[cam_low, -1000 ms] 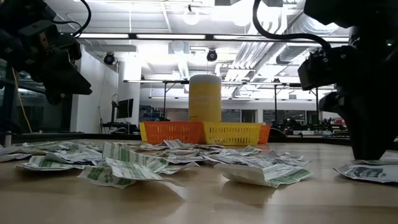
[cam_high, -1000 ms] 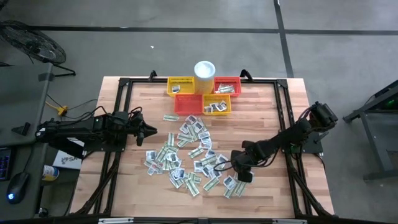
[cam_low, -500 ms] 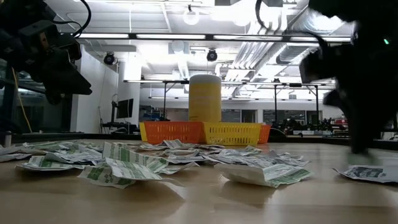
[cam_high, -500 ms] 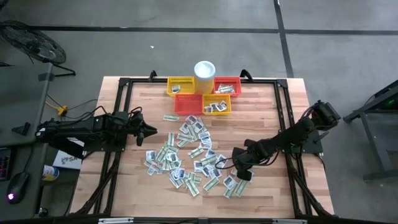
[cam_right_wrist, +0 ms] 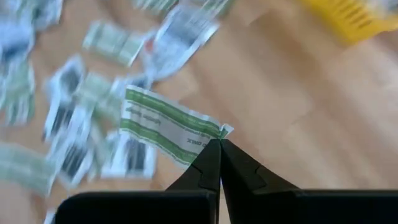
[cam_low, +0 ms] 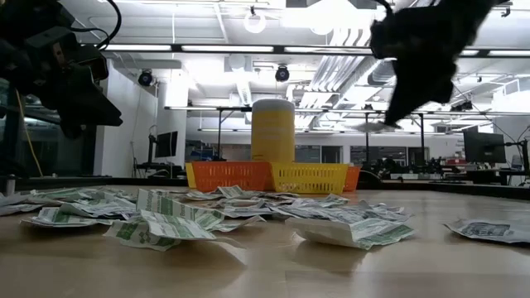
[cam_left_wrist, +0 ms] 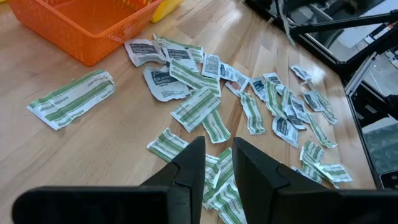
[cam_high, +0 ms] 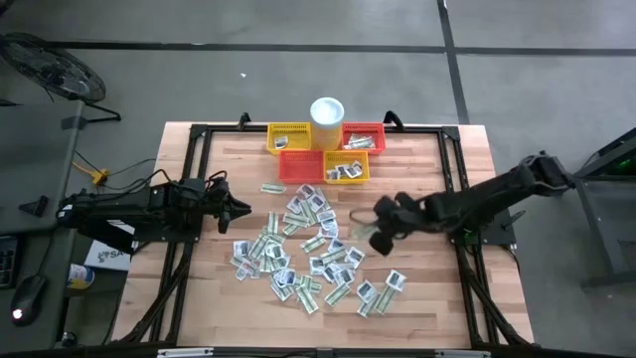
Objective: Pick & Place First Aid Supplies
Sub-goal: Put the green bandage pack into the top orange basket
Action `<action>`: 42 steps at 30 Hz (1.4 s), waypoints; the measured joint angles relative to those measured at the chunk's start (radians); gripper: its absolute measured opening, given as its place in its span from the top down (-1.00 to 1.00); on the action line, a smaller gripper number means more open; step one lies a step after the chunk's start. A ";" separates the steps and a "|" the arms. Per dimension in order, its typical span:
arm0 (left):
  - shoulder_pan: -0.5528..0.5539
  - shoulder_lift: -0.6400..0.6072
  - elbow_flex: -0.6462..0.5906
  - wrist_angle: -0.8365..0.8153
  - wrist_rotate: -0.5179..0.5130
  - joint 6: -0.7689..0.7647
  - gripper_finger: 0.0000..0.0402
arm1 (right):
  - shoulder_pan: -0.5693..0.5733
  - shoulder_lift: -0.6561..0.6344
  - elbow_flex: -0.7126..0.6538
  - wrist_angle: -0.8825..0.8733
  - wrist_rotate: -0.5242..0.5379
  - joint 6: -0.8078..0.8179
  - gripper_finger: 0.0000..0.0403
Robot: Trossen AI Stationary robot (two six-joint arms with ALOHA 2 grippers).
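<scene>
**Right gripper holding one green-striped packet above the pile**

Count: four mesh baskets are sitting at the far edge of the tabletop, two yellow and two red-orange, with one white-topped yellow canister standing between them. Two arms are showing.

The first aid supplies are lying scattered mid-tabletop, several dozen in all, too many and too overlapped to count exactly. They are small flat sachets, white with green stripes or dark print, some creased.

The right gripper is pinching one packet by its corner, fingers clamped together on it. That packet is white with green bands and dark lettering, and is hanging above the pile's right side, clear of the tabletop.

The left gripper is hovering at the tabletop's left edge, fingers slightly parted, gripping nothing.
</scene>
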 joint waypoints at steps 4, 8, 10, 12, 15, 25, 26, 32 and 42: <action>0.000 0.000 0.000 0.000 0.000 0.000 0.60 | -0.119 -0.035 0.030 -0.055 0.046 -0.027 1.00; 0.000 0.000 0.000 0.000 0.000 0.000 0.60 | -0.252 -0.040 0.072 -0.077 0.084 -0.096 1.00; 0.000 0.000 0.000 0.000 0.000 0.000 0.60 | -0.320 -0.040 0.089 -0.070 0.100 -0.131 1.00; 0.000 0.000 0.000 0.000 0.000 0.000 0.60 | -0.389 -0.040 0.099 -0.056 0.118 -0.167 1.00; 0.000 0.000 0.000 0.000 0.000 0.000 0.60 | -0.479 -0.040 0.102 -0.026 0.155 -0.226 1.00; 0.000 0.000 0.000 0.000 0.000 0.000 0.60 | -0.693 0.092 0.102 0.200 0.222 -0.387 1.00; 0.000 0.000 0.000 0.000 0.000 0.000 0.60 | -0.712 0.113 0.102 0.229 0.220 -0.396 1.00; 0.000 0.000 0.000 0.000 0.000 0.000 0.60 | -0.808 0.249 0.105 0.389 0.132 -0.407 1.00; 0.000 0.000 0.000 0.000 0.000 0.000 0.60 | -0.906 0.434 0.248 0.390 0.006 -0.449 1.00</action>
